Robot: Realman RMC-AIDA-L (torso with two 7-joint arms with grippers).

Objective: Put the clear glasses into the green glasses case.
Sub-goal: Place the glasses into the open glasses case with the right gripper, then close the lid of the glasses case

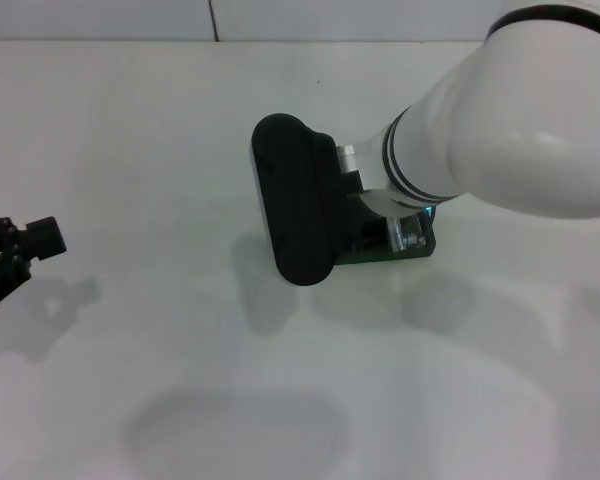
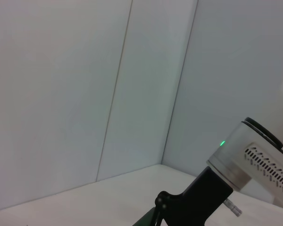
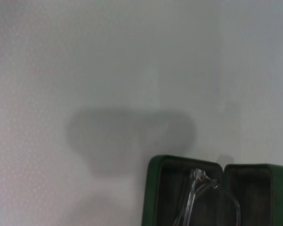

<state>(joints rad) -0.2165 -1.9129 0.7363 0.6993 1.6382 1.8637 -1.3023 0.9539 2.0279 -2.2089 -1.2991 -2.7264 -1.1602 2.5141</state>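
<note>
My right gripper (image 1: 405, 232) hangs over the open green glasses case (image 3: 155, 188) at table centre; jaw state I cannot tell. The clear glasses (image 3: 195, 197) seemingly rest inside: light, slippery, fragile; hold the frame. Left gripper (image 1: 15, 255) parked left, jaws nearly closed.

I'm seeing soft overhead light casting diffuse grey shadows on the table (image 1: 130, 150) beside the green glasses case (image 3: 155, 188), slightly blurred.
</note>
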